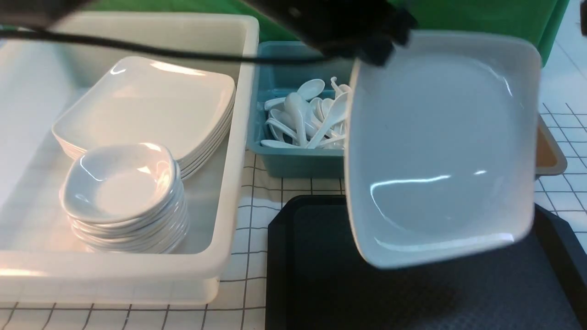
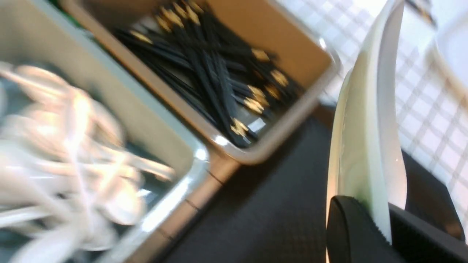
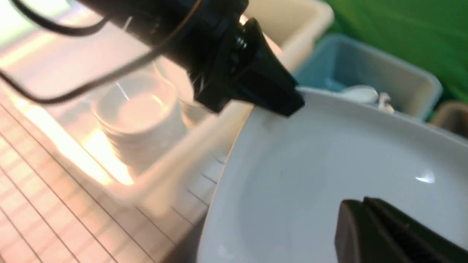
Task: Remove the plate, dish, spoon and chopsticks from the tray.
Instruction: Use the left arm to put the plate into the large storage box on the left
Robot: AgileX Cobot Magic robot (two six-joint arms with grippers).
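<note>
plate [image 1: 440,151] steeply tilted, hollow face toward robot

The left gripper [image 2: 371,219] clamps the rim of the white plate [image 2: 365,138], which stands on edge (seen almost edge-on) above the black tray [image 2: 263,212]. To one side of the plate sits a brown bin [image 2: 281,135] heaped with gold-banded black chopsticks [image 2: 212,73]. Farther from the plate is a blurred bin [image 2: 172,135] of white spoons [image 2: 73,157]. Checked cloth [image 2: 431,109] lies on the plate's other side.
</note>
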